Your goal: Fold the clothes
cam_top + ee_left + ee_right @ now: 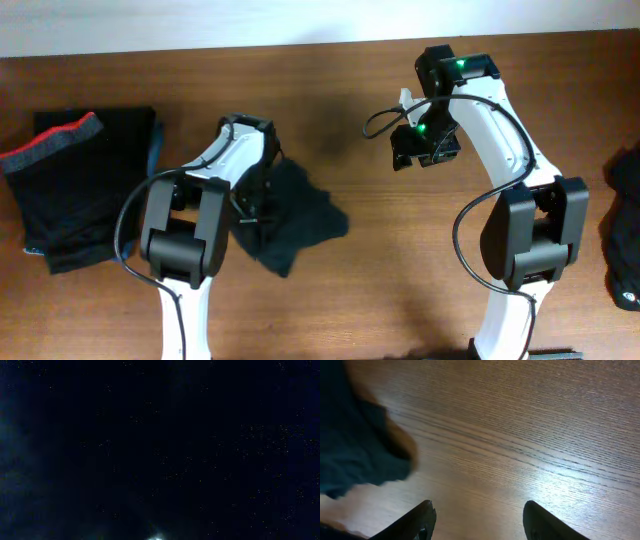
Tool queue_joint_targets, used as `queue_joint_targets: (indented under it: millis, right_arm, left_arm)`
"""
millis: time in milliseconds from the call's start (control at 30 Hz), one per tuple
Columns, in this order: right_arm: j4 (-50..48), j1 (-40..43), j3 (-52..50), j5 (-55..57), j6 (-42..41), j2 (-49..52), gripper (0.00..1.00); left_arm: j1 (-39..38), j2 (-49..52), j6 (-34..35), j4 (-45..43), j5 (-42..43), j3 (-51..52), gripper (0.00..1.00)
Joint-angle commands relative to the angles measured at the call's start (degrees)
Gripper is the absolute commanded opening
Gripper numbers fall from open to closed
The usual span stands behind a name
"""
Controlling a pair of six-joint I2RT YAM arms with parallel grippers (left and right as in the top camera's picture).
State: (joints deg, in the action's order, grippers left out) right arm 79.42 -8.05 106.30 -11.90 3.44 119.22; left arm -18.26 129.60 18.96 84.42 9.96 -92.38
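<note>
The crumpled garment [160,450] presses right against my left wrist lens and blots out all else. On the bench [380,300], the folded pile [75,190] sits far left. The crumpled garment [300,220] lies left of the middle, and more dark clothes [625,235] wait at the right edge. My left claw [252,203] is buried in the garment, so I cannot tell whether it grips. My right claw [477,520] hangs wide over bare wood, holding nothing. I judge this fold is barely begun; next I should spread the garment flat, a claw on each corner.
</note>
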Motion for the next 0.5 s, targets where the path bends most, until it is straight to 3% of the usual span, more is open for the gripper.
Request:
queue_joint_targets:
  millis: [0,200,400,467]
  right_arm:
    - [-0.2,-0.2,-0.3,-0.1,0.2,0.2,0.61]
    - [-0.3,-0.2,-0.3,0.1,0.7,0.2,0.62]
    - [-0.2,-0.2,-0.3,0.1,1.6,0.2,0.61]
    - [0.8,-0.2,-0.3,0.0,2.7,0.1,0.55]
  left_arm:
    - [-2.0,1.0,-6.5,-0.4,16.7,0.3,0.26]
    - [-1.5,0.9,-6.5,-1.2,13.4,-2.2,0.26]
    - [-1.5,0.7,-8.4,2.3,4.8,-13.4,0.27]
    - [-1.4,0.7,-8.4,3.7,1.6,-17.1,0.27]
